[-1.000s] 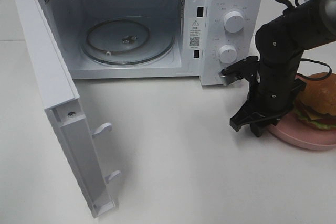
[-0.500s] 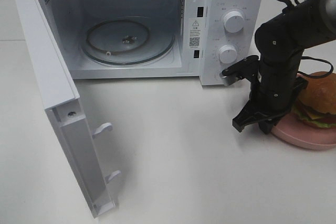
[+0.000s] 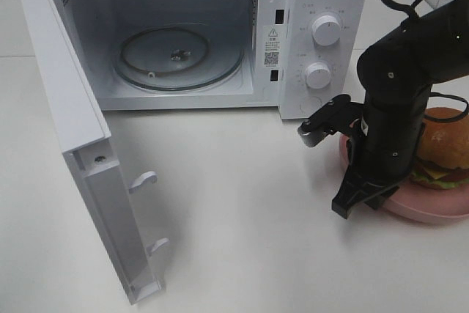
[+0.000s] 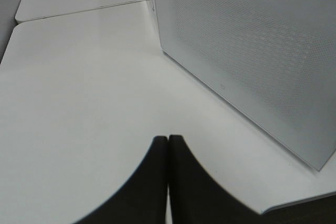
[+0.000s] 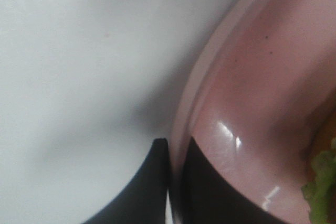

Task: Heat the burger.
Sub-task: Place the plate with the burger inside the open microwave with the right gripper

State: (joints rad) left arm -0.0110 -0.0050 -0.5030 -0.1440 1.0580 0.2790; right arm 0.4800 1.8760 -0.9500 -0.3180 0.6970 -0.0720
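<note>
Burger point(image 3: 443, 148) sits on its pink plate point(image 3: 432, 210) at the right of the counter point(image 3: 242, 203), just right of the microwave point(image 3: 322, 5) and nearer than it. The microwave's door point(image 3: 66, 108) stands swung wide to the left, and nothing lies on the glass turntable point(image 3: 176, 56).

A second ago my right claw point(image 3: 359, 199) hung spread at the plate's left rim. Now it has clamped down, with one finger outside the rim and one inside, so I am grasping the plate rather than the bun. My left claw point(image 4: 168, 142) is clenched on nothing, low over the counter far to the left.

I judge the grasp made. What is left is to lift the plate and carry it left into the cavity. Held by one edge, the plate may tip, so I would keep it level or the burger could slide.
</note>
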